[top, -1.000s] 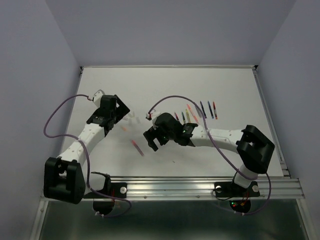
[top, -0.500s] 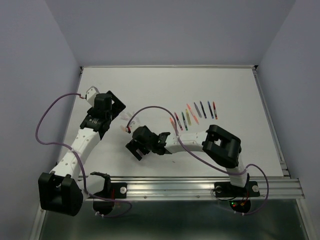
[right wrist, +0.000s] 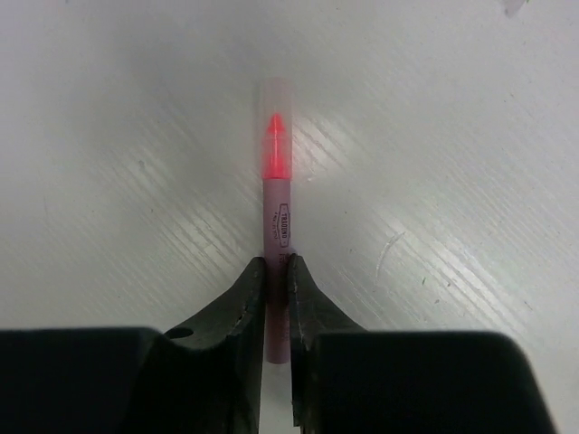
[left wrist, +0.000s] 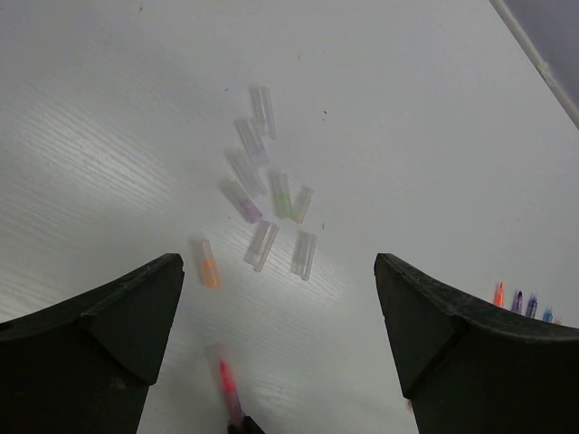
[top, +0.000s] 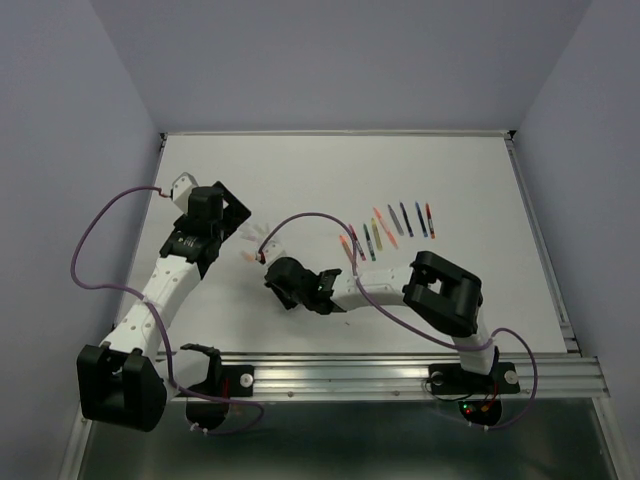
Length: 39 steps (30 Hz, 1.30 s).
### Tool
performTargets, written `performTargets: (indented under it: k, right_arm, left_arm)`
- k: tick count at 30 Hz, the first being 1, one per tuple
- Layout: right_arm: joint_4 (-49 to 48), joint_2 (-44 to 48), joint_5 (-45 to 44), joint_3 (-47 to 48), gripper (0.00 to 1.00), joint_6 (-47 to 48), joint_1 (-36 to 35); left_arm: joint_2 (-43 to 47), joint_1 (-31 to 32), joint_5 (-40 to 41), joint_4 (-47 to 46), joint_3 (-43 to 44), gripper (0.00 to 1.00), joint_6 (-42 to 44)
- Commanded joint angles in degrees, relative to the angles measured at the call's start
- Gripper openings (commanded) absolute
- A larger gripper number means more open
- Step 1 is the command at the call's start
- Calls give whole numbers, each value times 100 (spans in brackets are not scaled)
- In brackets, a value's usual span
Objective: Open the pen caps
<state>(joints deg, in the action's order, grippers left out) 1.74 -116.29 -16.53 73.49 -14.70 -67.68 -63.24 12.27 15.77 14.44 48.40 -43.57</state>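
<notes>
- Where the right gripper (right wrist: 276, 271) pinches its barrel, jaws nearly together, we see the pink pen (right wrist: 276, 217) running straight out from the fingers, clear cap (right wrist: 275, 113) foremost.
- Our left gripper (left wrist: 279, 271) gapes wide, empty, above loose clear caps (left wrist: 262, 194) lying on the table (left wrist: 434, 108).

White tabletop (top: 300, 170), pale lavender walls (top: 340, 60) on three sides, aluminium rail (top: 400, 372) along near edge, even soft light
</notes>
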Motion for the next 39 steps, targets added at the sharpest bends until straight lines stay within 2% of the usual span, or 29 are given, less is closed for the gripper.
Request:
performTargets:
  k: [1, 3, 5, 10, 19, 25, 28, 31, 32, 34, 35, 36, 37, 39]
  right_arm:
    - [222, 167, -271, -397, 9, -288, 18]
    - [152, 387, -437, -555, 3, -323, 18]
    - [38, 728, -482, -730, 1, -332, 88]
    - [-656, 1722, 615, -1302, 1, -464, 738]
    - [-1245, 2435, 1609, -1566, 1, -464, 1520]
    - [-1544, 2576, 1873, -1505, 1, -464, 1635]
    - [-1580, 2567, 1952, -1382, 1, -429, 1635]
    - [-1589, 2559, 1944, -1320, 1, -402, 1635]
    - [-1589, 2550, 1961, -1320, 1, -367, 1635]
    - [-1589, 2550, 1961, -1311, 1, -358, 1635]
    - [-1589, 2541, 1952, -1303, 1, -332, 1635]
    - [-1589, 2550, 1944, -1303, 1, -341, 1635]
    - [-1589, 2524, 1952, -1294, 1, -323, 1635]
    - [-1589, 2506, 1970, -1267, 1, -323, 1635]
  left_arm:
    - [5, -23, -56, -99, 73, 99, 59]
    - [5, -23, -319, -204, 47, 99, 156]
    - [22, -23, -687, -283, -32, 99, 191]
    - [84, 99, -1523, -819, -393, 99, 130]
    - [-188, 1022, -1551, -1311, -279, 99, -204]
    - [-566, 1216, -1761, -1400, -138, 99, -266]
    - [-671, 1278, -1788, -1610, -121, 95, -318]
    - [-751, 1313, -1806, -1672, -103, 81, -327]
    - [-751, 1321, -1797, -1681, -103, 67, -336]
    - [-751, 1330, -1779, -1690, -120, 57, -362]
    - [-751, 1339, -1779, -1690, -120, 49, -363]
    - [-760, 1339, -1779, -1698, -120, 45, -371]
    - [-768, 1339, -1788, -1699, -120, 37, -380]
    - [-786, 1348, -1814, -1733, -129, 29, -406]
